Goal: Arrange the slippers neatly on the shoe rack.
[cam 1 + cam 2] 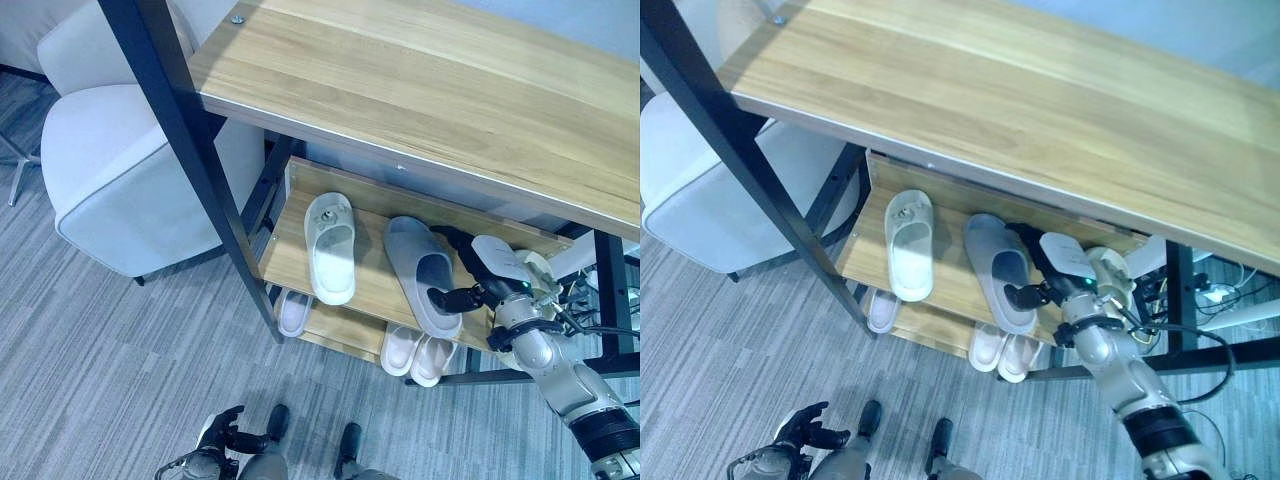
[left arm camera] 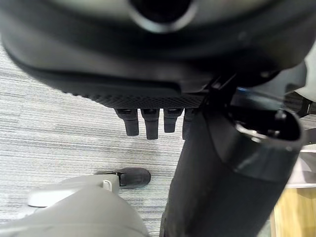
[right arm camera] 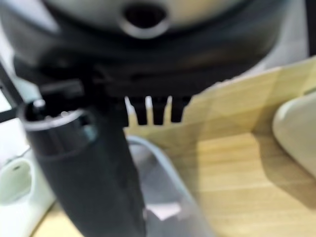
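Left eye view: wooden shoe rack point(image 1: 420, 90) with black metal frame; on its middle shelf a white slipper point(image 1: 331, 247) and, near it to the right, a grey slipper point(image 1: 424, 274), both lying toe toward the back. Right hand point(image 1: 478, 283) at the grey slipper's right edge, thumb curled into its opening, fingers along its side, not clamped on it. Three more pale slippers point(image 1: 415, 353) on the lower shelf. White upholstered chair point(image 1: 120, 170) left of the rack. Left hand point(image 1: 218, 430) low above the grey carpet point(image 1: 100, 370), fingers open, holding nothing.

Right wrist view: thumb against the grey slipper point(image 3: 163, 197) on the wooden shelf.
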Available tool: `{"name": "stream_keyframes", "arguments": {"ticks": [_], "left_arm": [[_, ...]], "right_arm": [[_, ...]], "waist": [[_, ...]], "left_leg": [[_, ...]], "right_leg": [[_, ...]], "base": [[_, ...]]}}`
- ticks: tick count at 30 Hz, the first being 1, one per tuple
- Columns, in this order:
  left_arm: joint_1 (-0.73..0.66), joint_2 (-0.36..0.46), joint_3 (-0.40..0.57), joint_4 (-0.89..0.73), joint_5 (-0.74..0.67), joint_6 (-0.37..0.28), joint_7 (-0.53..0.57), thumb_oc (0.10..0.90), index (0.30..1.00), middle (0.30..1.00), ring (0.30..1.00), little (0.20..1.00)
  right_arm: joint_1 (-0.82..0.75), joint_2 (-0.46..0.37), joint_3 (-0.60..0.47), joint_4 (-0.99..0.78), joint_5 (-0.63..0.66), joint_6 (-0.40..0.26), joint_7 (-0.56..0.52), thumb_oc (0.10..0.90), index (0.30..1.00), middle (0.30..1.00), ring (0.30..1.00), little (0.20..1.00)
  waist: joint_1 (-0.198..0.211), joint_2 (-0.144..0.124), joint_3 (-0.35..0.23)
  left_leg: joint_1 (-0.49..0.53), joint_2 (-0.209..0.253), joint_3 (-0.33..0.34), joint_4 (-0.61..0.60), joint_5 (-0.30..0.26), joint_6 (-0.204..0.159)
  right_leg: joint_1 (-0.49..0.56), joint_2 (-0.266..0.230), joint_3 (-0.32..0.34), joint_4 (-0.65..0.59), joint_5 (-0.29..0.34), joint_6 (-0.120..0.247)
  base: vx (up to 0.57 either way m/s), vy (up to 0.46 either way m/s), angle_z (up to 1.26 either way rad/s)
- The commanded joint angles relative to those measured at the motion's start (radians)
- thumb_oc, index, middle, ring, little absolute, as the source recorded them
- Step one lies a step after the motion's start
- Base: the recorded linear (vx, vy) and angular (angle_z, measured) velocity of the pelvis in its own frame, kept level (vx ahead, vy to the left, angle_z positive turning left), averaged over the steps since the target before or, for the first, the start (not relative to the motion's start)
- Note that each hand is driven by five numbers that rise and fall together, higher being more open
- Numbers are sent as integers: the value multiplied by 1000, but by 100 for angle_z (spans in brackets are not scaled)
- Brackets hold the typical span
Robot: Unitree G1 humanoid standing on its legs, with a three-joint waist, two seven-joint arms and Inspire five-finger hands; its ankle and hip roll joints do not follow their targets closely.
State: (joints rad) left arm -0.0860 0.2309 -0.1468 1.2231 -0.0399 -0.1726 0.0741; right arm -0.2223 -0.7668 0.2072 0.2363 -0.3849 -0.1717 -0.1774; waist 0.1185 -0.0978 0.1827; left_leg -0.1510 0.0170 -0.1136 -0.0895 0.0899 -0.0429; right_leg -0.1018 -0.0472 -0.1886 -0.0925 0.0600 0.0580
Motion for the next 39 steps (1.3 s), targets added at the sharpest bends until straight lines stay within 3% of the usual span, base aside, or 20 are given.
{"name": "stream_keyframes", "arguments": {"ticks": [1, 7, 10, 23, 30, 39], "left_arm": [[0, -5, -73, 85, -12, -5, 0, 800, 900, 900, 900, 900], [0, -7, -91, 86, 8, -6, 4, 800, 900, 900, 900, 900], [2, -8, -101, 88, 16, -6, 3, 800, 900, 900, 900, 900], [16, -10, -104, 98, 33, 3, 8, 800, 900, 900, 900, 900], [23, -11, -98, 96, 39, 4, 9, 800, 900, 900, 900, 900], [38, -16, -73, 92, 66, 8, 26, 800, 900, 900, 900, 900]], "right_arm": [[-130, -36, -31, 12, 34, -24, -94, 800, 900, 900, 900, 900], [-138, -30, -30, 40, 29, -21, -104, 800, 900, 900, 900, 900], [-139, -10, -36, 61, 51, -20, -113, 400, 300, 300, 300, 300], [-63, 107, -97, 111, 194, -32, -122, 400, 300, 300, 300, 300], [-23, 131, -125, 89, 198, -39, -133, 400, 300, 300, 300, 300], [96, 236, -237, -105, 213, -68, -181, 400, 300, 300, 300, 300]], "waist": [[41, -14, -35], [45, -17, -35], [47, -18, -37], [47, -25, -41], [47, -29, -45], [22, -15, -64]], "left_leg": [[-20, -8, 8, 2, -53, -16], [-17, -7, 6, 2, -57, -16], [-12, -5, 6, 2, -59, -16], [13, -5, 6, 2, -71, -13], [25, -5, 8, 2, -78, -10], [73, -13, 27, 2, -105, 9]], "right_leg": [[0, -45, 55, 5, -46, 93], [2, -45, 52, 5, -48, 94], [7, -46, 51, 5, -51, 94], [25, -48, 48, 5, -55, 94], [35, -47, 49, 5, -56, 96], [74, -60, 64, 5, -59, 103]], "base": [[0, 0, 0], [0, 0, 0], [0, 0, 0], [5, 4, 3], [0, 0, 0], [8, 39, -1]]}}
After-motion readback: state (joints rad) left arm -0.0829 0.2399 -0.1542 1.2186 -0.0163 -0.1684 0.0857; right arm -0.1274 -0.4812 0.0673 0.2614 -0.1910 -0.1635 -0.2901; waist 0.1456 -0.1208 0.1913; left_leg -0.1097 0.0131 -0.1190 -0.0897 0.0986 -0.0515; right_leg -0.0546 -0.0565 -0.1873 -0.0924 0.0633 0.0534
